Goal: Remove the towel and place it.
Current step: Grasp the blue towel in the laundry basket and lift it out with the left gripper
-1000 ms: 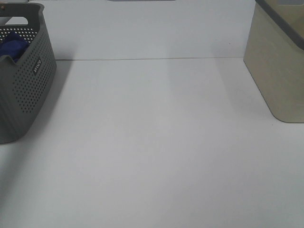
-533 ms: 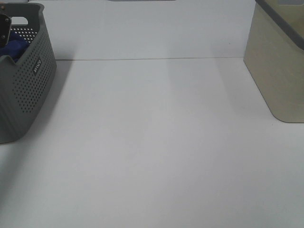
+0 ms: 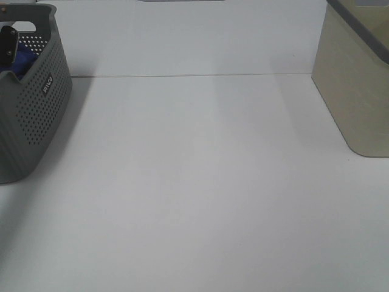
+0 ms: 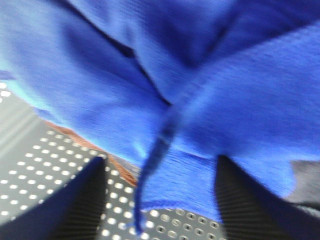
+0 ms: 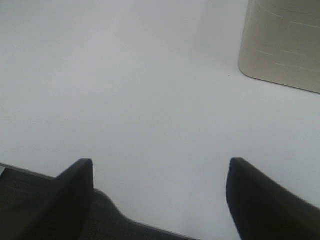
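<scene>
Grey perforated basket (image 3: 36, 115) well apart from beige bin (image 3: 358, 91)

The left gripper (image 4: 160, 165) has two dark, near-black fingers (image 4: 75, 210) with finely ribbed faces, blurred this close. From the high camera only a small black piece of it shows. The right gripper (image 5: 160, 162) has plain matt black fingers, broad with blunt tips.

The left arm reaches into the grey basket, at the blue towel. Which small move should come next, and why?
Probably close the fingers of the left gripper on the towel: a fold lies between them in the basket, and they stand apart.
</scene>
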Available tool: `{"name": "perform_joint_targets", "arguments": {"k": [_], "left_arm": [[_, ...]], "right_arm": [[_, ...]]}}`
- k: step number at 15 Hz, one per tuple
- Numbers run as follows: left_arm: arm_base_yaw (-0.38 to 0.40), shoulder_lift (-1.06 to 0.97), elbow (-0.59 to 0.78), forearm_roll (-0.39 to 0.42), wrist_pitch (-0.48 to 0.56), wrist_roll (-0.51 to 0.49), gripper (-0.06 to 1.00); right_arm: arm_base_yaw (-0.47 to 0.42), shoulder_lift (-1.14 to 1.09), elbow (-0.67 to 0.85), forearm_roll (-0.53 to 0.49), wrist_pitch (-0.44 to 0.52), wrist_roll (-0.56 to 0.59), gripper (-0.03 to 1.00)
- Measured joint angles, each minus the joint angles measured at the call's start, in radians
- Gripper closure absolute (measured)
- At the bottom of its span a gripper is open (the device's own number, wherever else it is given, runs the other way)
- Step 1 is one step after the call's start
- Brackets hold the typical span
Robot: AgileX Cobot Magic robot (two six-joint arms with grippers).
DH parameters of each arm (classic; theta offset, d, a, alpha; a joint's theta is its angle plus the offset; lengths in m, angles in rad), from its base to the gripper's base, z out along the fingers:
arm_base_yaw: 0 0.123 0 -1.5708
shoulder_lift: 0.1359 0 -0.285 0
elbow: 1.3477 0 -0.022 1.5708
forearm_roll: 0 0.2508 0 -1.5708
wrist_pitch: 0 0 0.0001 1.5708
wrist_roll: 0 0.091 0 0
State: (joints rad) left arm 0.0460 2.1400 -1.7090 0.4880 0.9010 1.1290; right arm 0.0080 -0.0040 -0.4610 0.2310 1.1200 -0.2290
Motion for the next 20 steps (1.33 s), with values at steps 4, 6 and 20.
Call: {"name": "perform_joint_targets", "arguments": {"k": [4, 6, 20], "left_arm": [[0.000, 0.000, 0.000, -0.055, 0.044, 0.000, 0.60], [0.000, 0.000, 0.000, -0.084, 0.046, -0.017, 0.62], [-0.026, -0.155, 0.000, 0.010, 0.036, -0.106, 0.94]], "right_arm": [[0.000, 0.000, 0.000, 0.000, 0.000, 0.000, 0.24], [0.000, 0.000, 0.000, 0.000, 0.000, 0.000, 0.24], [0.000, 0.000, 0.000, 0.000, 0.000, 0.000, 0.24]]}}
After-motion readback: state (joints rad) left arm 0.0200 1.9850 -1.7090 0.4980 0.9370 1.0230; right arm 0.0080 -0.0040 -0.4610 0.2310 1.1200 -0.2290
